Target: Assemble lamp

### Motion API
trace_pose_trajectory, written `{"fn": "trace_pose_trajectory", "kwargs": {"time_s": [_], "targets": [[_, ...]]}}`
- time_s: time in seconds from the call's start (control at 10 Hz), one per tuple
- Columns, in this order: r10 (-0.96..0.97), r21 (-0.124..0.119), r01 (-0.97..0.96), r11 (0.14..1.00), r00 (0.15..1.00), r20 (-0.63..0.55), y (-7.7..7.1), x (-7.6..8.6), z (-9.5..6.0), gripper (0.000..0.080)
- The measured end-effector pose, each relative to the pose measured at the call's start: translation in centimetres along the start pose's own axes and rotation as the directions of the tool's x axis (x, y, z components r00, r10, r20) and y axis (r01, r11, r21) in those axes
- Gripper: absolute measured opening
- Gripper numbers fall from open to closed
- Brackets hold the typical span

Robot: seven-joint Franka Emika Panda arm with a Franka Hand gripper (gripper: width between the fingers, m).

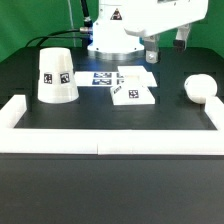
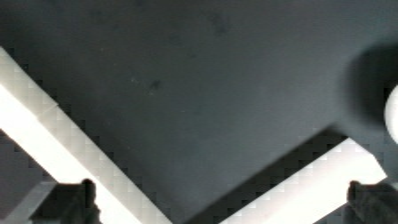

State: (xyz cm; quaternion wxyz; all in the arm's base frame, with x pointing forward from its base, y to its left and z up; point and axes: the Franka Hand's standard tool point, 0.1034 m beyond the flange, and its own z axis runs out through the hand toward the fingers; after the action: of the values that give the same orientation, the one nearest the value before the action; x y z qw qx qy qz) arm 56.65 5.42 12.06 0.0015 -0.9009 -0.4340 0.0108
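Note:
In the exterior view the white cone shade (image 1: 57, 75) stands at the left. The flat square base (image 1: 133, 93) lies in the middle. The rounded bulb (image 1: 199, 88) lies at the right. All three are apart on the dark table. My gripper (image 1: 166, 46) hangs high at the back right, above the table, open and empty. In the wrist view my gripper (image 2: 219, 205) shows both fingertips (image 2: 68, 200) wide apart with nothing between them. A rounded white edge (image 2: 391, 110), seemingly the bulb, shows at the frame's border.
White border rails (image 1: 110, 148) run along the table's front and both sides. Two of them (image 2: 54, 130) meet in a V in the wrist view. The marker board (image 1: 105, 77) lies behind the base, near the robot's pedestal (image 1: 112, 40).

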Motion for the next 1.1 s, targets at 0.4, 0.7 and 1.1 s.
{"fn": "trace_pose_trajectory", "kwargs": {"time_s": [0.4,0.7,1.1], "targets": [[0.0,0.0,0.0,1.0,1.0,0.0,0.0,0.0,0.0,0.0699],[0.02,-0.005,-0.02,1.0,1.0,-0.003,0.0,-1.2,0.3,0.0699],[0.226,0.001,-0.226,0.974,0.974,0.01,-0.4,-5.3,1.5,0.0699]]}}
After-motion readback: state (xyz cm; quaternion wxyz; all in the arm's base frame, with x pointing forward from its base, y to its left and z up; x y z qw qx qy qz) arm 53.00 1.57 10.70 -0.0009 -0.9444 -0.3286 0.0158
